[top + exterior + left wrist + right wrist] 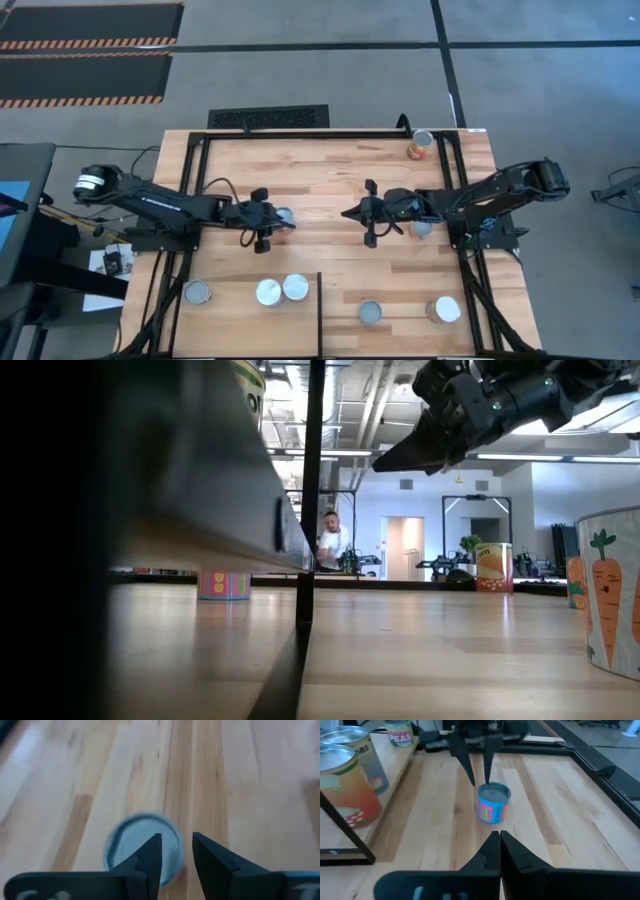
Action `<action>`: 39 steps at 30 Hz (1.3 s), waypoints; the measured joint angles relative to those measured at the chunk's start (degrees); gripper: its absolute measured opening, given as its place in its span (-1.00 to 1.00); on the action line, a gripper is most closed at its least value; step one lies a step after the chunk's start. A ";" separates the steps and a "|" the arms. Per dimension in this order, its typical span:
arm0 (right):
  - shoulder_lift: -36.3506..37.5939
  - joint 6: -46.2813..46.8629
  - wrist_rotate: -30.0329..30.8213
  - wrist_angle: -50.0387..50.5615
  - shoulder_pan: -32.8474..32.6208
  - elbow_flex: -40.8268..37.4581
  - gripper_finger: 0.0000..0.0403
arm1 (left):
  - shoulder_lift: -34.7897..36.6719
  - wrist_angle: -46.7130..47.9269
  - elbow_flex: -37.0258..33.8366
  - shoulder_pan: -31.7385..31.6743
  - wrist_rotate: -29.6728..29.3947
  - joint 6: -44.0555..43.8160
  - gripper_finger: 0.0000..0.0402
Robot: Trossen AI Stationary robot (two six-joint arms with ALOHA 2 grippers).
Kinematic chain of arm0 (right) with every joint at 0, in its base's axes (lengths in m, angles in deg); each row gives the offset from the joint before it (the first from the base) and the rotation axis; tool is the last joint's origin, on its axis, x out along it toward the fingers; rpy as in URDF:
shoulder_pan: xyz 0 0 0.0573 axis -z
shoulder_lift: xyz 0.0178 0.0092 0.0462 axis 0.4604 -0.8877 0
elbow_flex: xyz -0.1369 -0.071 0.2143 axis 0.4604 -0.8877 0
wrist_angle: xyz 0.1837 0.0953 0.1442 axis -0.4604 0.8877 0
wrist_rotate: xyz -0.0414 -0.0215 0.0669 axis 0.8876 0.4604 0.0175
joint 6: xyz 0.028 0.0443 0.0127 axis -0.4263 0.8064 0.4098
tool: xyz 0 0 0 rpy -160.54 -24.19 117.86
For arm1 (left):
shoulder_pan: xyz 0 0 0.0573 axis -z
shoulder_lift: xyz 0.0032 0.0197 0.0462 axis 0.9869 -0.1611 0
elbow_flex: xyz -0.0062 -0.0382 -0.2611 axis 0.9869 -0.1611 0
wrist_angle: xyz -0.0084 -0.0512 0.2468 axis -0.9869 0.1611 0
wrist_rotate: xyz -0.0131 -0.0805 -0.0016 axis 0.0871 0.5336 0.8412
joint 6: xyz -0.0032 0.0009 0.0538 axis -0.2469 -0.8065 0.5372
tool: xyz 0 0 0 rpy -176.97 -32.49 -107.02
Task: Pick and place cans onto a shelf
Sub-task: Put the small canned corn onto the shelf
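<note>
A small can with a silver top and a blue and pink label (494, 804) stands upright on the plank table, left of its middle (285, 216). My left gripper (176, 840) points down right over it, fingers a little apart; the right wrist view shows it too (480, 782). My right gripper (499, 840) is shut and empty, above the table's middle (362, 212), pointing at that can. The shelf (395, 775) is the pale raised panel at the near left (235, 310). It carries three cans (270, 291). My left gripper comes at the can from above, pointing down, with its fingertips (487, 781) at the far rim of the can's top (496, 786). I cannot tell whether they touch it. The can stands upright on the table.
A can (421, 229) stands under my right arm. An orange can (421, 146) is at the far right corner. Two more cans (371, 313) (443, 309) are near the front right. Black frame bars (320, 310) edge the shelf and table. A person (330, 542) is in the room behind.
</note>
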 joint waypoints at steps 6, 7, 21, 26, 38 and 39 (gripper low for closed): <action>0.00 -0.53 -0.01 0.24 -0.73 0.00 -0.94 | -6.34 5.44 3.37 0.00 -2.20 2.66 -0.49; 0.00 -0.62 0.01 0.22 -0.94 0.00 -0.94 | -7.16 5.49 3.90 0.00 -2.53 3.10 -0.49; -0.04 -1.06 2.60 1.03 -1.76 0.00 -0.94 | -4.89 18.22 9.81 0.05 0.29 9.03 -0.95; -0.04 -0.75 2.83 1.21 -1.76 0.02 -0.94 | 1.21 29.28 13.59 2.30 2.35 5.77 -0.98; -0.04 -0.60 2.82 0.51 -1.74 0.04 -0.94 | 12.16 49.00 20.34 16.13 -1.83 -10.96 -0.99; -0.04 -0.60 2.81 0.48 -1.74 0.04 -0.94 | 12.12 48.98 20.20 16.71 -2.19 -11.70 -0.99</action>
